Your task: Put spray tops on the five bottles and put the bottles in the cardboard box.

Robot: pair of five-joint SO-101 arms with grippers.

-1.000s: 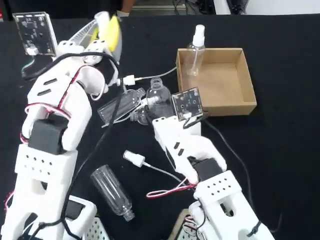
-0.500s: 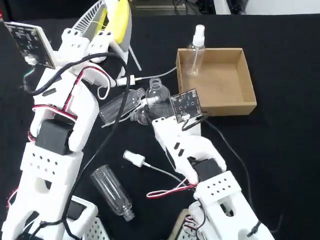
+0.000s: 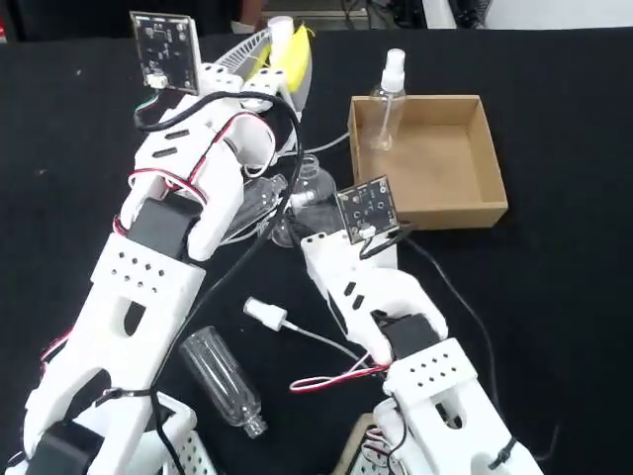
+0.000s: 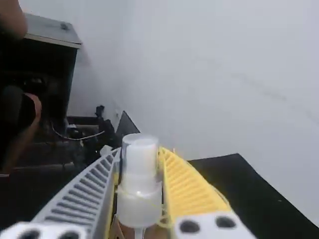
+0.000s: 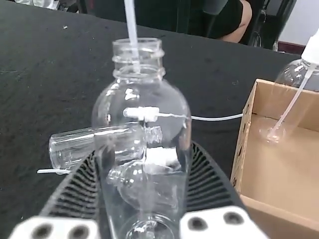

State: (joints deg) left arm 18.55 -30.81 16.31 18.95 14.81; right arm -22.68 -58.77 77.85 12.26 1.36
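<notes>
My left gripper [image 3: 281, 47] is shut on a white spray top [image 4: 138, 184] [image 3: 280, 25], held high over the far middle of the table. Its thin tube [image 5: 131, 22] hangs down into the open neck of a clear round bottle [image 5: 142, 124] [image 3: 315, 181]. That bottle stands upright with my right gripper [image 5: 144, 167] shut around its body, just left of the cardboard box [image 3: 465, 213]. Inside the box, a bottle fitted with a spray top [image 3: 388, 99] [image 5: 299, 74] stands at the far left corner.
Clear bottles lie beside the held bottle [image 3: 263, 196] [image 5: 94, 144], and another lies near the front [image 3: 223, 381]. A loose spray top with its tube [image 3: 267, 315] lies mid-table. The white tube of another spray top runs toward the box. Black table to the right is open.
My left arm has swung to the right, carrying the spray top from the far left to above the bottle in my right gripper. The right arm has kept still.
</notes>
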